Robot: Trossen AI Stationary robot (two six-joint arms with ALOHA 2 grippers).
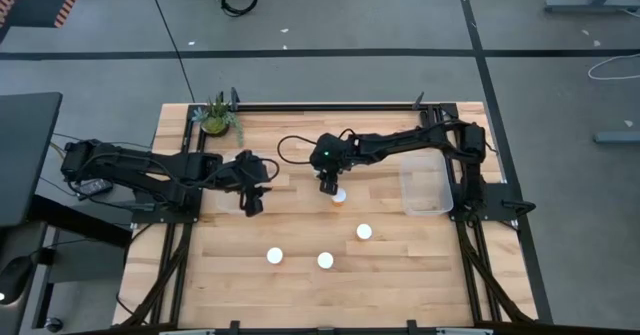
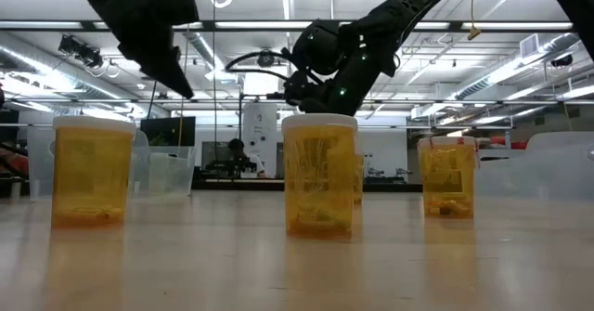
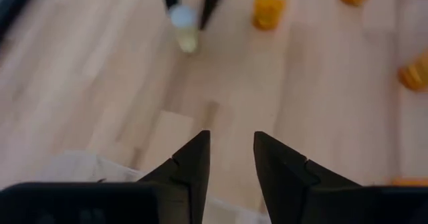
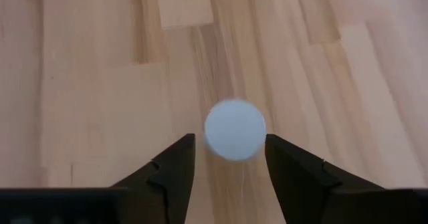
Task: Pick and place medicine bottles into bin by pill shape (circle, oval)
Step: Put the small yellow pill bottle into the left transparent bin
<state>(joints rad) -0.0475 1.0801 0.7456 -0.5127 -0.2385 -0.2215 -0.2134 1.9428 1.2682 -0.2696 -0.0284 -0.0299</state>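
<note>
Bottle (image 4: 234, 130) body hidden under cap | right gripper (image 4: 229, 158) straddling it, apart

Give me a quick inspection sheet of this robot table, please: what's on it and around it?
Surface: wooden table, pale planks.
Job's things: five white-capped bottles standing; clear bin at the right edge.
Clutter: small plant at the far left corner.
Hands: right hand open, straddling one bottle from above; left hand empty, fingers apart, beside a clear container.
Cables: black cable looping on the right arm; more on the floor.
Surroundings: grey taped floor, workshop with ceiling lights.
</note>
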